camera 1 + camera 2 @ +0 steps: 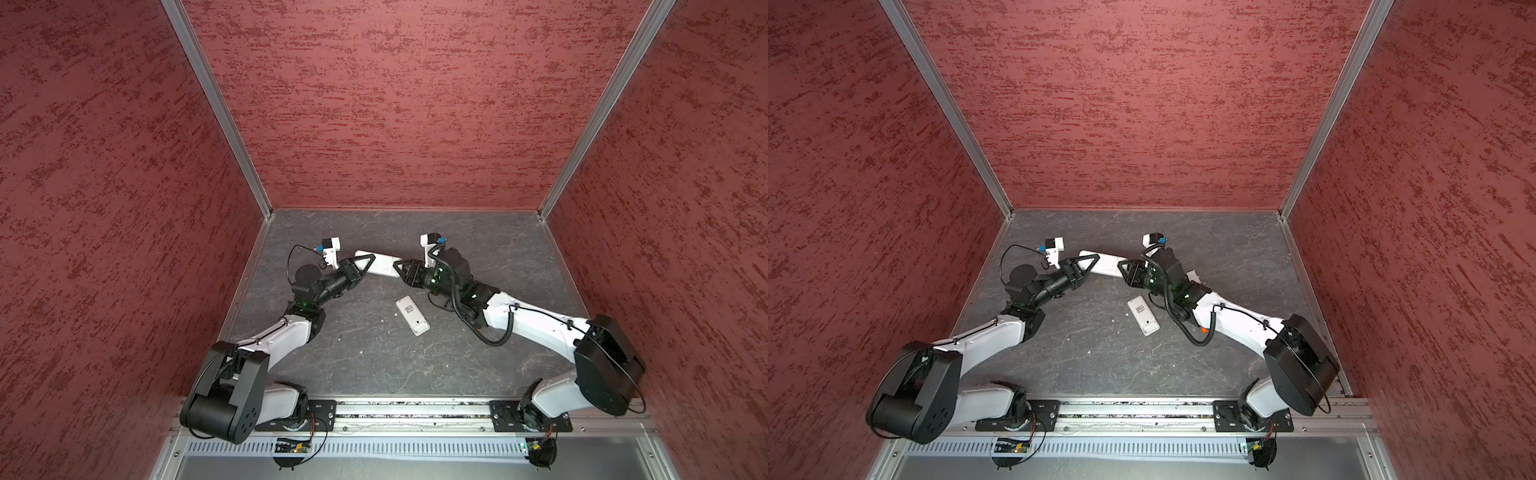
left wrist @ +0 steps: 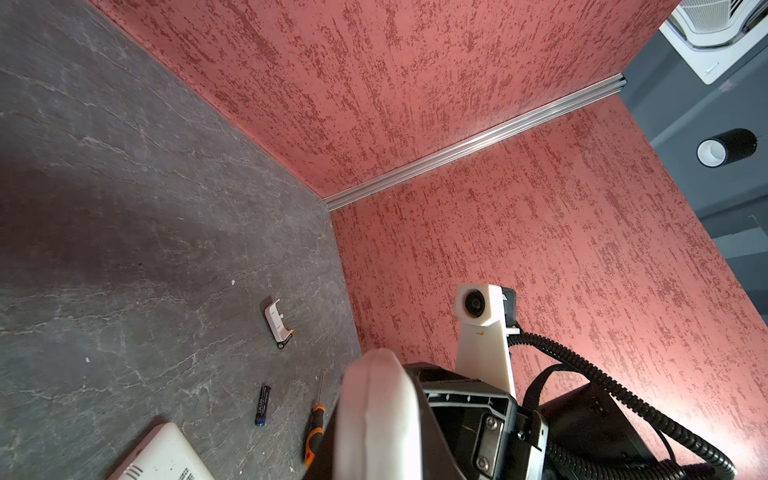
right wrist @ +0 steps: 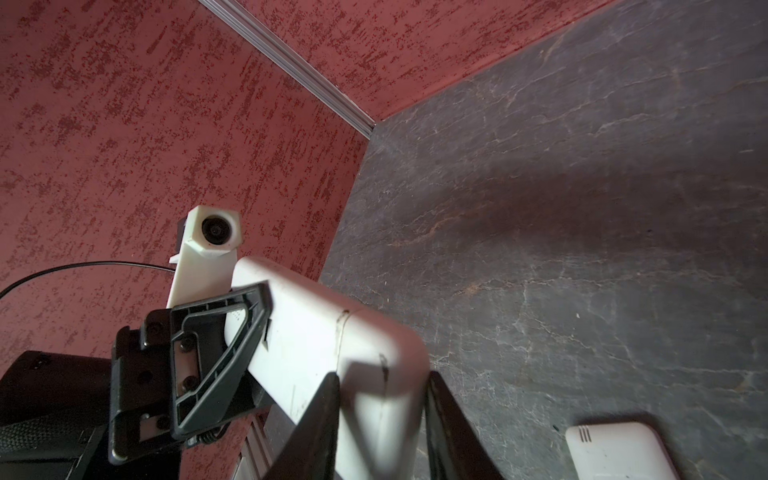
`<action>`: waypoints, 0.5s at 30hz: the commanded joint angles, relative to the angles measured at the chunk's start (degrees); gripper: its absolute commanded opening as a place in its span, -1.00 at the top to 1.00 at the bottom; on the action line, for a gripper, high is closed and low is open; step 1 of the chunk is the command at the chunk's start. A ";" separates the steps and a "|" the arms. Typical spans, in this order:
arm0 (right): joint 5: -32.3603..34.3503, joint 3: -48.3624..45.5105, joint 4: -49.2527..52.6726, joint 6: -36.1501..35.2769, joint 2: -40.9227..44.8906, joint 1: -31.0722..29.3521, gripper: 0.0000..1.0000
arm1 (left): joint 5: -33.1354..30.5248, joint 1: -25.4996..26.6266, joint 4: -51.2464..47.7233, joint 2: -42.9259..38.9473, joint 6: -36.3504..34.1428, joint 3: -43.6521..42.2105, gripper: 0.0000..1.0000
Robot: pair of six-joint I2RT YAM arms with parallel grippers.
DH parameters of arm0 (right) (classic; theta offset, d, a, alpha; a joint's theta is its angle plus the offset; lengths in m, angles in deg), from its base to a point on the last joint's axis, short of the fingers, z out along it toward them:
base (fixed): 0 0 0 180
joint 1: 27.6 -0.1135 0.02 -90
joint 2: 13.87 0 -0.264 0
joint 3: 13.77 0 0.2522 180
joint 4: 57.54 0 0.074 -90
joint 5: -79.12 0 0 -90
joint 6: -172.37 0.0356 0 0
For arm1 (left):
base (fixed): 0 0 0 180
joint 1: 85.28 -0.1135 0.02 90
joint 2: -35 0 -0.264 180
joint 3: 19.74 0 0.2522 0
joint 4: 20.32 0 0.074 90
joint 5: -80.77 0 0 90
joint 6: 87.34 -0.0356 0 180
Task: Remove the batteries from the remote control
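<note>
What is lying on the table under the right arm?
A battery, an orange-and-black screwdriver and a small white cover, seen from the left wrist. In both top views the arm covers them almost wholly.

the held remote [image 2: 374, 415] is a white blur close to the left wrist lens and hides part of the screwdriver [image 2: 312, 432]. the right fingers [image 3: 316, 436] are cut off by the frame edge; whether they press the remote seems uncertain. beside those fingers, a second remote [image 3: 615, 453] is cropped. print on the battery [image 2: 262, 405] is too small to read.
</note>
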State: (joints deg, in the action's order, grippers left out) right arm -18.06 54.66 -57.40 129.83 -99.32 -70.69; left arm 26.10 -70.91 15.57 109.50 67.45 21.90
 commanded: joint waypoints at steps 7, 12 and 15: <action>-1.96 0.21 -3.67 1.25 -0.84 0.62 0.19 | 1.39 0.35 6.48 1.12 2.34 -0.51 1.00; -1.87 -0.16 -4.10 1.52 -1.18 0.66 0.32 | 1.47 0.32 6.61 1.21 2.71 -0.47 1.00; -1.72 -0.88 -4.48 1.99 -0.90 0.80 0.36 | 1.64 0.15 6.45 1.26 2.73 -0.41 1.00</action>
State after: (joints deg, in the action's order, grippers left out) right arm -19.64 54.51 -59.87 130.73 -99.67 -69.93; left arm 26.25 -70.93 19.15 110.66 69.77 21.79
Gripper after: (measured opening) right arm 0.326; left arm 0.180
